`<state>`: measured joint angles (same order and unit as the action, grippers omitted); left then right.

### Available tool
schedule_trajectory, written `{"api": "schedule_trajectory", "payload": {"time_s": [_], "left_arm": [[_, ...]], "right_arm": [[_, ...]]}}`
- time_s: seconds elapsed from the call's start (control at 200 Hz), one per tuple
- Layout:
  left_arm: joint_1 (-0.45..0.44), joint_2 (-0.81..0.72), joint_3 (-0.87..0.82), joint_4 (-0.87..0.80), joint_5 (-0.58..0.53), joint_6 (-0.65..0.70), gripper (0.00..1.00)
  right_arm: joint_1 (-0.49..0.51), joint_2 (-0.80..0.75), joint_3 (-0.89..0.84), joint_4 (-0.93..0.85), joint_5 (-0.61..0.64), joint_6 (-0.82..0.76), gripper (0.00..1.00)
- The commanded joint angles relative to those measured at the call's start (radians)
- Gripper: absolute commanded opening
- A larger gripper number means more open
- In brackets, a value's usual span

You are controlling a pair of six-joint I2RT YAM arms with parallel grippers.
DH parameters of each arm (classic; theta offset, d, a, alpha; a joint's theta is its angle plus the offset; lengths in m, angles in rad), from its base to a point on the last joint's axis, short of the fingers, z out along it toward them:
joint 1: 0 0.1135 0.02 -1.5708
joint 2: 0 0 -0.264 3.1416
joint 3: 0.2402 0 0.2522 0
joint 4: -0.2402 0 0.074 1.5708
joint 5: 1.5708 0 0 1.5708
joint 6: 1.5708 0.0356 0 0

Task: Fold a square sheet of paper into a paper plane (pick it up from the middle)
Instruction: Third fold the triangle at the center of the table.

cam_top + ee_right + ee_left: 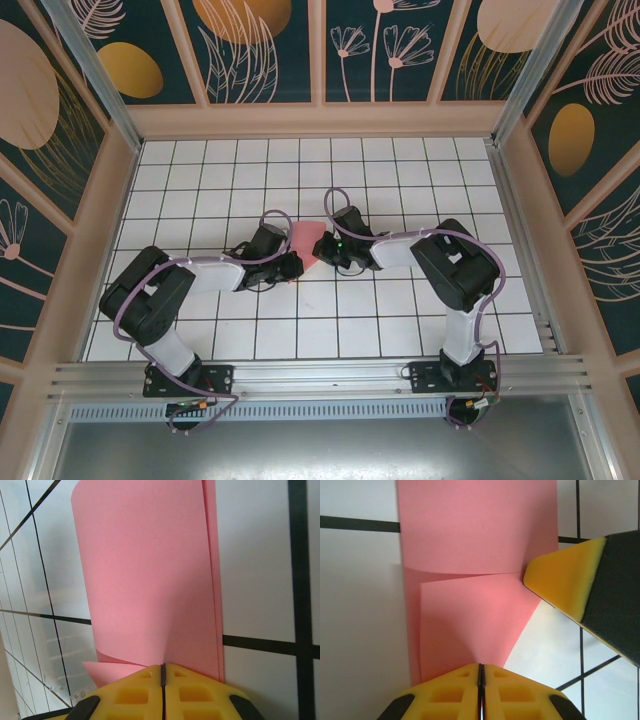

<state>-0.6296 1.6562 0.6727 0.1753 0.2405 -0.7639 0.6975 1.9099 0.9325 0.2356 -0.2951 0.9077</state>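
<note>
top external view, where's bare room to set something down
Free: the far rows of the white tiled table below the back wall, and the near tiles along the aluminium front rail. Crowded: the centre, where the left end effector and right end effector are both at the folded salmon-pink sheet of paper.

paper [305, 241] between left hand [295, 267], right hand [324, 254]
</note>
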Motion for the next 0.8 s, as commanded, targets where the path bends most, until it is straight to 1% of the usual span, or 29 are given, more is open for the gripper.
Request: {"api": "schedule_trajectory", "payload": {"time_s": [0.0,0.145,0.335,0.595,0.796], "left_arm": [[-0.001,-0.047,-0.012,0.008,0.070,-0.010,0.13],[-0.002,-0.070,-0.030,0.041,0.098,-0.044,0.13],[-0.002,-0.044,-0.055,0.037,0.092,-0.053,0.12],[-0.002,-0.042,-0.061,-0.001,-0.007,-0.043,0.10],[-0.001,-0.023,-0.078,0.016,-0.023,-0.053,0.09]], "right_arm": [[0.002,0.064,-0.016,-0.095,0.036,0.014,0.08],[0.004,0.065,-0.019,-0.089,0.034,0.017,0.08],[0.005,0.068,-0.030,-0.079,0.033,0.020,0.08],[0.003,0.067,-0.043,-0.080,0.034,0.019,0.08],[0.003,0.067,-0.047,-0.081,0.034,0.019,0.08]]}}
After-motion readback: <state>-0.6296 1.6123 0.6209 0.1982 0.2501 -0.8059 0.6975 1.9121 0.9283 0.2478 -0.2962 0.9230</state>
